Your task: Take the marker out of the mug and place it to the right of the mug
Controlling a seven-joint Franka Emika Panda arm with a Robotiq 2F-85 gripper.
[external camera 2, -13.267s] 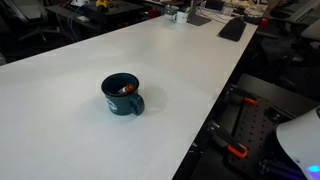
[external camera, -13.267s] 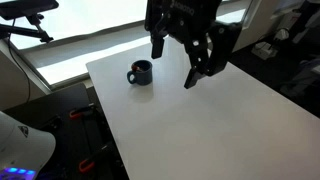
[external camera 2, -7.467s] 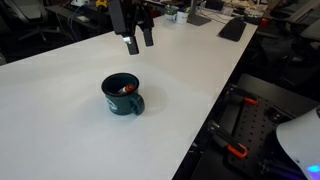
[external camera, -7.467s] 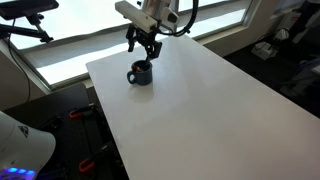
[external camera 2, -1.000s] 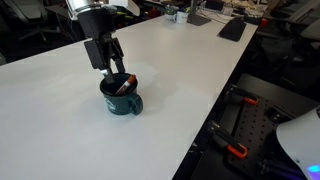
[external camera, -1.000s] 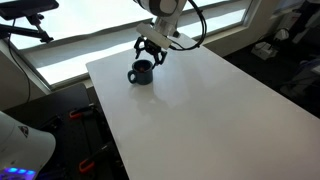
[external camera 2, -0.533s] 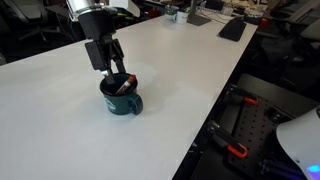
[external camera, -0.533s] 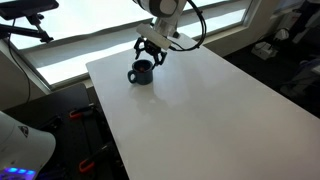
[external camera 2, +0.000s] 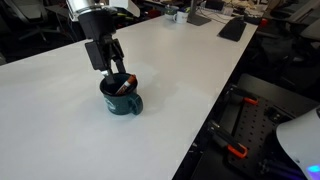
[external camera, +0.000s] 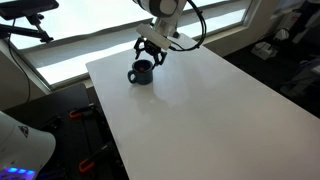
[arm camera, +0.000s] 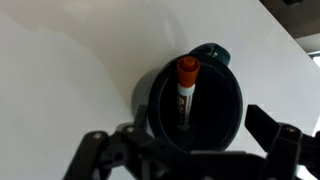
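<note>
The pincer (external camera 2: 113,70) hangs just above the mouth of the mug (external camera 2: 122,97), left of centre in an exterior view, its jaws apart and closed on nothing. It appears poised this way to drop its fingers either side of the marker (external camera 2: 124,86), which has not yet been lifted and lies inside the mug, leaning against the inner wall.

The wrist view explains the approach. Looking straight down, it shows the mug (arm camera: 195,100) in the middle of the frame, with the marker (arm camera: 185,92) running up and down inside it, its orange-red cap toward the top of the picture. The two dark fingers (arm camera: 100,150) sit at lower left and lower right, so the pincer (arm camera: 180,135) spans wider than the pen. The loop handle juts from the mug's upper rim in that frame.

What the wrist view cannot give is height. Both exterior views supply that, showing the fingertips at about rim level and not yet deep inside; whether they touch the rim cannot be told. The more distant exterior view places the pincer (external camera: 150,58) and the mug (external camera: 140,72) near the upper left corner of the white surface (external camera: 200,110), with open room beside the mug for setting the pen down. There the marker is too small to make out.
</note>
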